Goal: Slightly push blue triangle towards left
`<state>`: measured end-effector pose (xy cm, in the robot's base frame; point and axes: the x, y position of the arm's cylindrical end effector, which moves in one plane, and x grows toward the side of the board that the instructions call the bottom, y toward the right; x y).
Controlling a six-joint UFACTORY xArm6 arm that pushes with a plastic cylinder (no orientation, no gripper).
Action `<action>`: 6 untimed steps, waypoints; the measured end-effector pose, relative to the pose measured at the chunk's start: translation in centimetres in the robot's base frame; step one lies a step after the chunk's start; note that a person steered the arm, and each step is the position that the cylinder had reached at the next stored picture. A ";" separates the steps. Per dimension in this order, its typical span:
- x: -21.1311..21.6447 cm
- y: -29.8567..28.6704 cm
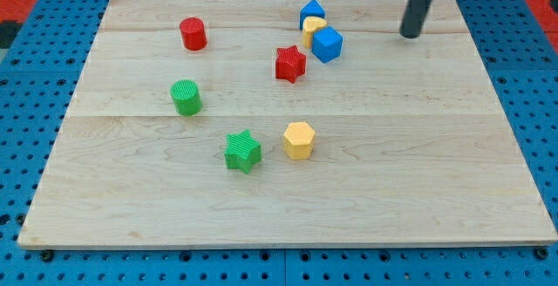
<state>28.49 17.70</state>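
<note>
The blue triangle (312, 12) sits near the view's top, just right of centre, on the wooden board (418, 164). It touches a yellow block (313, 29) just below it, which touches a blue cube (328, 44). My tip (409, 34) is on the board to the right of this cluster, about a hundred pixels right of the blue triangle and slightly lower. It touches no block.
A red star (290, 64) lies below the cluster. A red cylinder (193, 34) is at the upper left, a green cylinder (186, 97) at the left. A green star (243, 151) and a yellow hexagon (299, 139) sit near the middle.
</note>
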 end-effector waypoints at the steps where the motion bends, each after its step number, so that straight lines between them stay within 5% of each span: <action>1: -0.2 -6.3; 2: -0.2 -12.1; 4: -2.6 -4.2; 5: -6.4 -4.8; 6: -5.5 -8.4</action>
